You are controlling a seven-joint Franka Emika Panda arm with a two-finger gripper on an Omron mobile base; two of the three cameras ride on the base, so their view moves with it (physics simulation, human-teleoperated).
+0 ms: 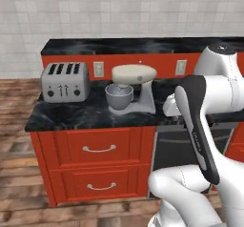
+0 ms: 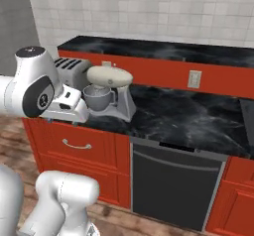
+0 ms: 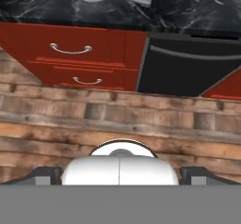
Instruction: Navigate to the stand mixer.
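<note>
Although the task only asks us to drive up to it, we judge the stand mixer (image 1: pixel 131 90) as we would any heavy appliance. It stands on the black marble countertop (image 1: pixel 71 114), just to the right of the silver toaster (image 1: pixel 65 81), in front of the red backsplash with its two wall outlets. In the left base view it sits at about 12 o'clock from the picture's middle; in the right base view it lies at about 10 o'clock, partly behind our own arm.

We expect the mixer to be heavy and rigid, top-weighted by its cream head (image 1: pixel 134 73), with a smooth, likely slippery casing. The silver bowl (image 1: pixel 119 96) sits under the head and looks loose enough to lift out, so we would not hold it there. The grey stand (image 1: pixel 145 97) between head and base seems the firmest place to take hold, or the base itself for sliding.

We can tell the state of the gripper: it is released, not clenched. The hand view looks down at the wooden floor (image 3: pixel 117 119), the red drawers (image 3: pixel 70 53) and the dark dishwasher (image 3: pixel 188 70), with the mixer's base at the top edge.
</note>
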